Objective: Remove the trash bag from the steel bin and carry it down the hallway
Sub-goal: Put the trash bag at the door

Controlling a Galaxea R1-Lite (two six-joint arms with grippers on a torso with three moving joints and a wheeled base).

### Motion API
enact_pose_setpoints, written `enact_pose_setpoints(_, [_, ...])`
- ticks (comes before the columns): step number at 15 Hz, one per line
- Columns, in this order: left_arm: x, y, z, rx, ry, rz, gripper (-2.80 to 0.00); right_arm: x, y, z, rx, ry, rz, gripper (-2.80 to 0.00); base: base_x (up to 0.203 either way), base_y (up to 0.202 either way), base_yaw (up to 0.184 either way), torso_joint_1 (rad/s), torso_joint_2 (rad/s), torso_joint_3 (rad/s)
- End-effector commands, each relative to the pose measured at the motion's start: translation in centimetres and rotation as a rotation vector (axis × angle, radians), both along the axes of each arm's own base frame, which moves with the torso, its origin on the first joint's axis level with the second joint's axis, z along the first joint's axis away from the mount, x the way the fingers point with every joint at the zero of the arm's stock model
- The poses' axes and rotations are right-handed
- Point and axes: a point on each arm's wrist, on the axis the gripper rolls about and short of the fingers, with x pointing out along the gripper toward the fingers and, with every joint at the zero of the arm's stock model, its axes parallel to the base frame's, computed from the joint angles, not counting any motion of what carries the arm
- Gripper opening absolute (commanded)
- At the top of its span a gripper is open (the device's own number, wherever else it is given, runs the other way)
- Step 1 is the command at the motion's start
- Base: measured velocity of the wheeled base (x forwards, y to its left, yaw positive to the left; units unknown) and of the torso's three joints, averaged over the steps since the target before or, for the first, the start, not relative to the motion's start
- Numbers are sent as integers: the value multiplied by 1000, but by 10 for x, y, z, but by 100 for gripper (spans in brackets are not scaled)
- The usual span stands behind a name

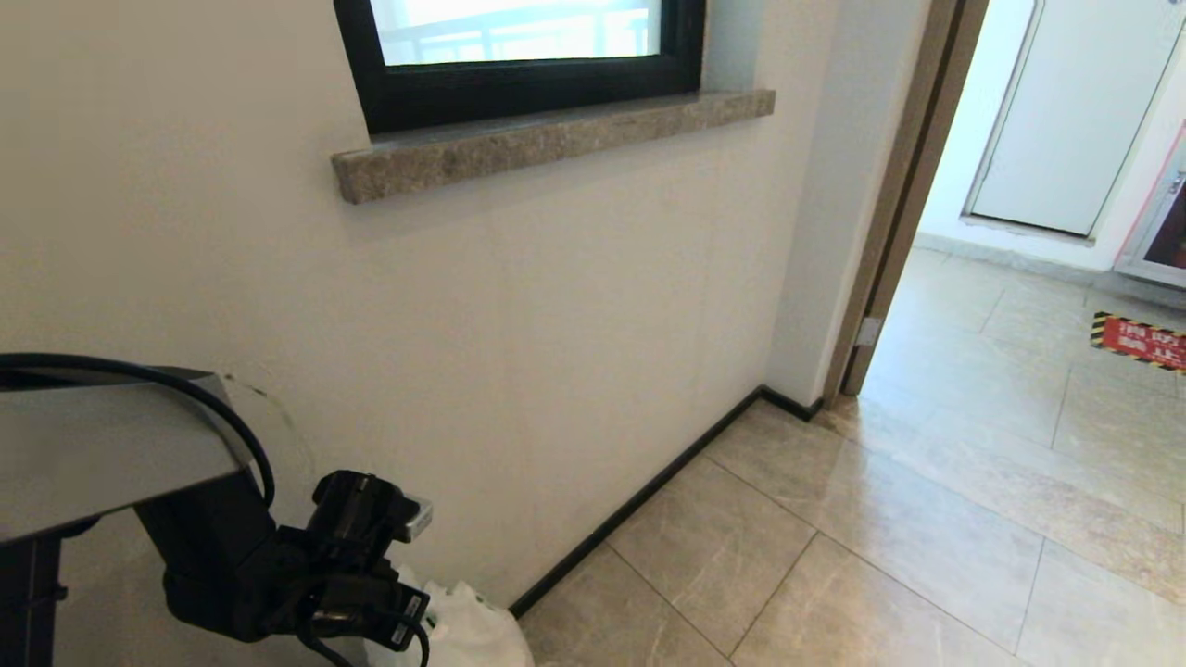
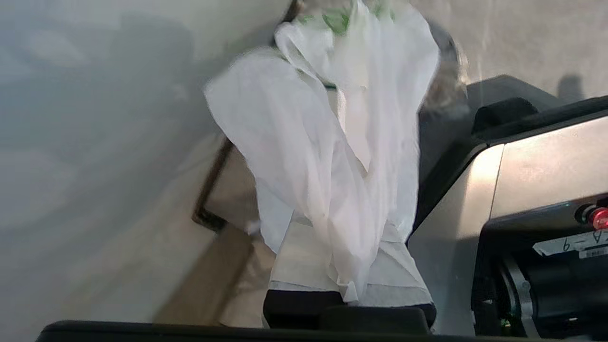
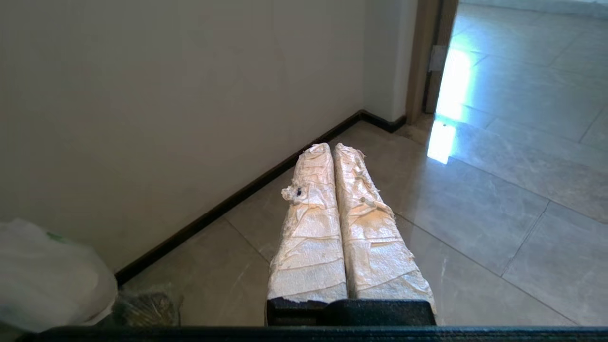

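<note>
The trash bag (image 2: 327, 156) is held by the left gripper (image 2: 349, 304), whose fingers are closed on its gathered neck; in the left wrist view the bag's long axis runs straight out from the fingertips, the bulk hanging away from them. In the head view the left gripper (image 1: 371, 602) is seen low at the near left, close to the wall, with the trash bag (image 1: 468, 630) just beside it above the floor. The right gripper (image 3: 344, 228) is pressed shut on nothing and is pointed along the hallway floor (image 1: 927, 519) toward the open doorway (image 1: 936, 204). The steel bin cannot be made out with certainty. The carry is judged to turn on the bag being kept clear of the wall and skirting (image 1: 639, 500) on the left.
</note>
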Motion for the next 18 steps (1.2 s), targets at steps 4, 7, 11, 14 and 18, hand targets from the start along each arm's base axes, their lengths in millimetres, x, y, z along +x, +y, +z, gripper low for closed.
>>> enact_pose_setpoints(4, [2, 0, -2, -6, -24, 0, -280, 0, 0, 0, 0, -1, 0, -280, -165, 0, -1, 3, 1, 2])
enact_pose_setpoints(7, [4, 0, -2, 15, -20, 3, -280, 0, 0, 0, 0, -1, 1, -280, 0, 0, 0, 0, 0, 0])
enact_pose_setpoints(11, [7, 0, 0, 31, -13, 31, -280, 0, 0, 0, 0, -1, 1, -280, 0, 0, 0, 0, 0, 0])
enact_pose_setpoints(14, [21, 6, 6, 70, 54, 158, -280, 0, 0, 0, 0, -1, 1, -280, 0, 0, 0, 0, 0, 0])
enact_pose_setpoints(18, [37, 6, 15, 143, 152, 206, -280, 0, 0, 0, 0, -1, 0, -280, 0, 0, 0, 0, 0, 0])
